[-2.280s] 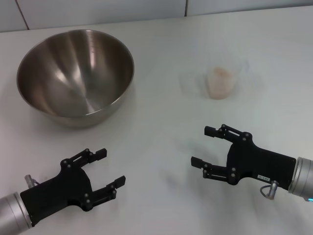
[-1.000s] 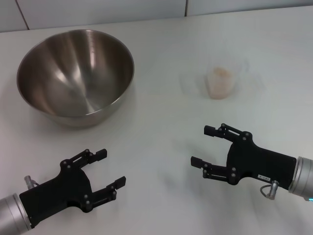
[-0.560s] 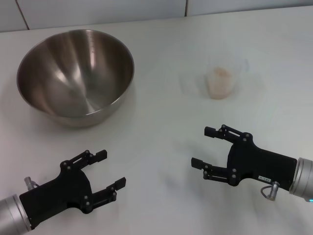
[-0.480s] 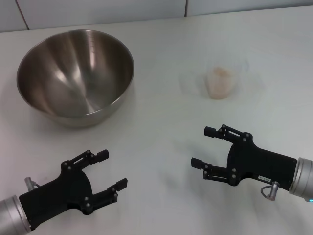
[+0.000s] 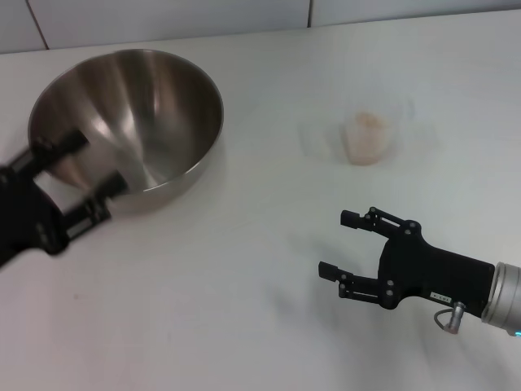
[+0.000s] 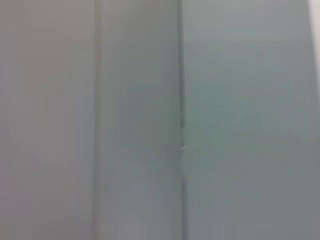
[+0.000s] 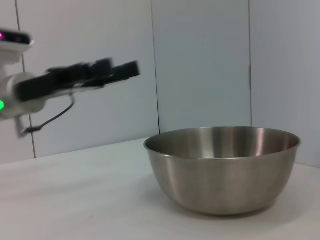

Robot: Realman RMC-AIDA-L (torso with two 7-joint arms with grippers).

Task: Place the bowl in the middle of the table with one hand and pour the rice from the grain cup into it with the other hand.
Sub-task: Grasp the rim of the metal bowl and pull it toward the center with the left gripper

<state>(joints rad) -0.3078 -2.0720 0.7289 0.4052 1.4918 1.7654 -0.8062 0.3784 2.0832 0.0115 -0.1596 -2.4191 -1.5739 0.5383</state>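
Observation:
The steel bowl [image 5: 130,122] stands on the white table [image 5: 260,269] at the far left; it also shows in the right wrist view [image 7: 222,167]. The clear grain cup [image 5: 368,134] with pale rice [image 5: 366,122] stands at the far right of centre. My left gripper [image 5: 85,175] is open, raised at the left, over the bowl's near-left rim in the head view. It also shows in the right wrist view [image 7: 117,70], well above the table. My right gripper [image 5: 342,244] is open and empty low over the table at the near right, well short of the cup.
A pale panelled wall [image 5: 163,20] runs behind the table's far edge. The left wrist view shows only that wall [image 6: 180,125].
My left gripper has swung quickly from the near-left table area up and towards the bowl's near-left rim. The right gripper, bowl and cup have not moved.

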